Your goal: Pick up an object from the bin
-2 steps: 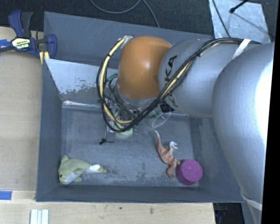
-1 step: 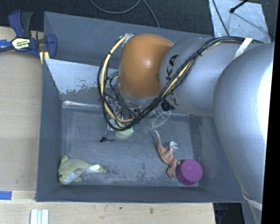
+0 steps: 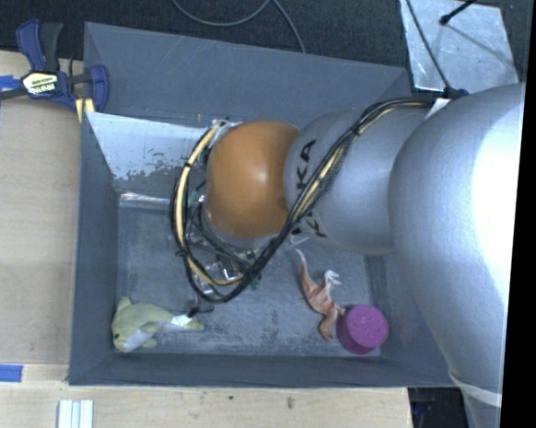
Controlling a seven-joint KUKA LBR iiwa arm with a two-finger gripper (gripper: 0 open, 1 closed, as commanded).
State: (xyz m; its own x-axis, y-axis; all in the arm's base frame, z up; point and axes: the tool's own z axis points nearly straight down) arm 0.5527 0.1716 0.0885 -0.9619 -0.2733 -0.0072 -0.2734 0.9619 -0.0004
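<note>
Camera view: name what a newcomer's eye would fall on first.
The big silver arm, with its orange cover, reaches from the right over the middle of the bin. On the floor along the lower wall, a purple cylinder stands at the right with a tan figure close beside it. A pale green soft toy lies in the left corner.
</note>
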